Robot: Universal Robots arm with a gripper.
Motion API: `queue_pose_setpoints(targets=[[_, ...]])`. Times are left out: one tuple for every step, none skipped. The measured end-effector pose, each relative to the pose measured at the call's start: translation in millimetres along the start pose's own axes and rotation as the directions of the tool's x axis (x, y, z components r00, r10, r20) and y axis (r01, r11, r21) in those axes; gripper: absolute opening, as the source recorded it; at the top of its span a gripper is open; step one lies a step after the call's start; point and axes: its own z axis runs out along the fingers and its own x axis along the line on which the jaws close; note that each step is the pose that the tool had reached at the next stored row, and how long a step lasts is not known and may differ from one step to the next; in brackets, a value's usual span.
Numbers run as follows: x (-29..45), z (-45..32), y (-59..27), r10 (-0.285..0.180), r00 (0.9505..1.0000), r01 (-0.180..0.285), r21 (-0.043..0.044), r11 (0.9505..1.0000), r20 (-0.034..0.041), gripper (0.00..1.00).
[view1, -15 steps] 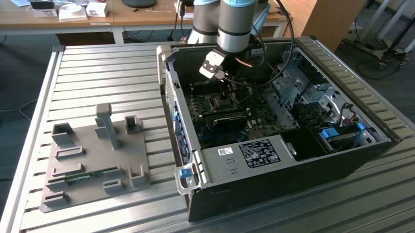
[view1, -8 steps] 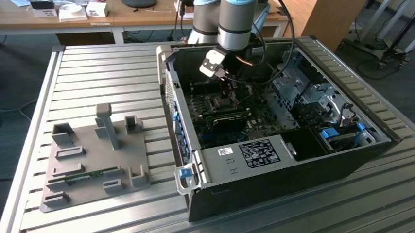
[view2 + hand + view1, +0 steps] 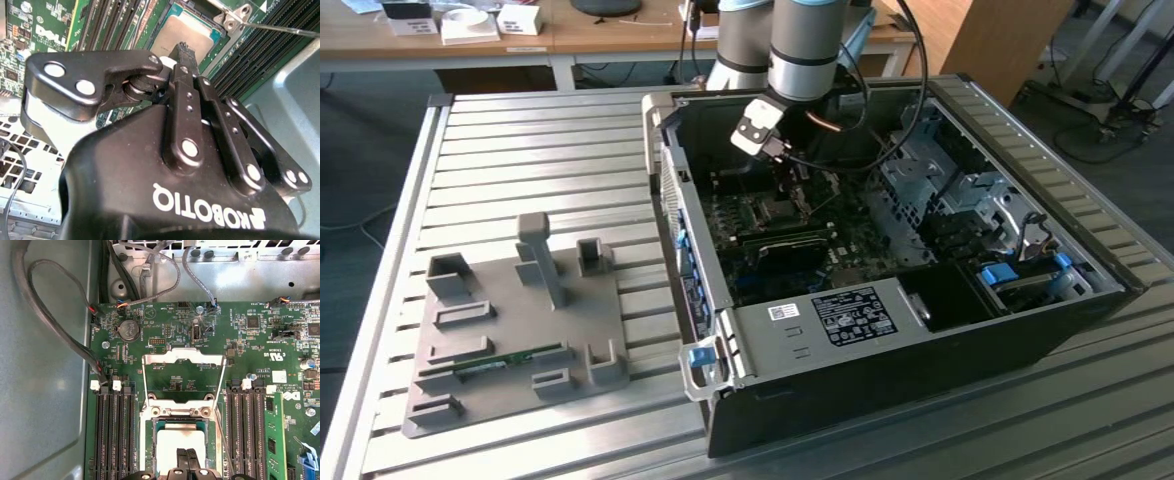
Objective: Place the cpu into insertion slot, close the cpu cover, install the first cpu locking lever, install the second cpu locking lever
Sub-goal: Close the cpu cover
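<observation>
The cpu (image 3: 180,437), a silver-grey square, lies in the insertion slot (image 3: 150,436) on the green board; it shows again in the second wrist view as cpu (image 3: 186,31). The cpu cover (image 3: 182,359) stands swung up and open behind the slot, the board visible through its window. A thin wire locking lever (image 3: 223,440) runs beside the slot, unlatched, seen also as lever (image 3: 285,29). My gripper (image 3: 186,457) is shut, its tips together just over the cpu's near edge, nothing visibly held. The gripper (image 3: 787,182) reaches down into the open computer case (image 3: 1067,300).
Black memory slots (image 3: 115,435) flank the socket, with a green memory stick (image 3: 274,440) in one. Cables (image 3: 55,325) run along the case wall. On the table at the exterior view's left stands a grey fixture plate (image 3: 507,320) with holders.
</observation>
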Motion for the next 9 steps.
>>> queue_pose_setpoints(targets=[[0.0,0.0,0.0,0.000,1.0000,0.000,0.0000,1.0000,0.0001,0.10],[0.0,0.0,0.0,0.000,1.0000,0.000,-0.0001,1.0000,-0.0001,0.10],[0.0,-0.1,0.0,0.000,1.0000,0.000,0.0000,1.0000,0.0000,0.10],[0.0,-0.1,0.0,0.000,1.0000,0.000,0.0000,1.0000,0.0001,0.10],[0.0,-0.4,0.0,0.000,1.0000,0.000,0.0001,1.0000,0.0002,0.10],[-0.1,-0.9,0.0,0.000,1.0000,0.000,0.0003,1.0000,0.0005,0.10],[-0.1,-1.6,0.1,0.000,1.0000,0.000,0.0002,1.0000,0.0004,0.10],[0.0,-2.3,0.1,0.000,1.0000,0.000,0.0001,1.0000,0.0001,0.10],[-0.1,-3.3,0.2,0.000,1.0000,0.000,0.0001,1.0000,0.0002,0.10]])
